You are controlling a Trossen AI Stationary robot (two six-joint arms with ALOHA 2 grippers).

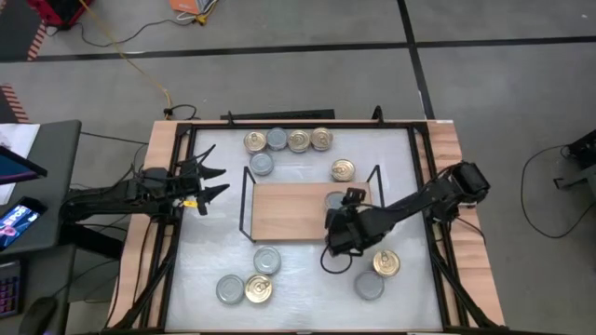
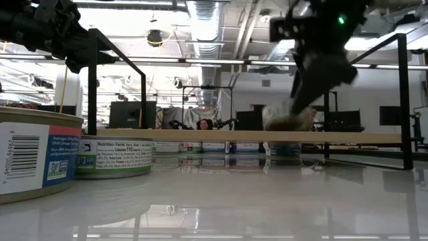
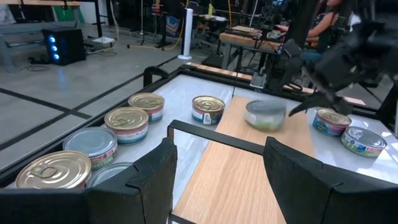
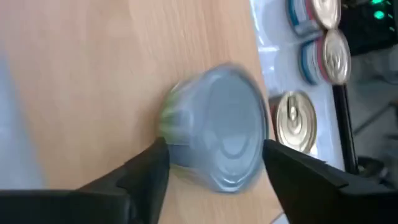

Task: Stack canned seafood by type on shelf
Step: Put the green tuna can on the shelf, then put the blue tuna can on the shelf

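The white desk (image 1: 298, 279) has a glossy top that mirrors the ceiling lights, and behind it there is a large workshop room with grey floor, cables and other benches. In the middle of the desk lies the shelf (image 1: 289, 212), a light wooden board with a thin black wire frame at its two short ends. The right gripper (image 1: 337, 212) is at the right end of the shelf, and its fingers stand on both sides of a silver-lid tin (image 4: 217, 146) that rests on the board; the fingers seem not yet pressed on it, so I judge the gripper is open around the tin, either placing it or about to take it. This is probably the first tin of the silver type on the shelf. The other tins are all on the desk: a row behind the shelf (image 1: 287, 140), one gold tin (image 1: 343, 170) near the right frame, a group in front (image 1: 250, 279) and two at the front right (image 1: 377, 273). The left gripper (image 1: 212, 182) waits at the left side of the desk, open and with nothing in it.
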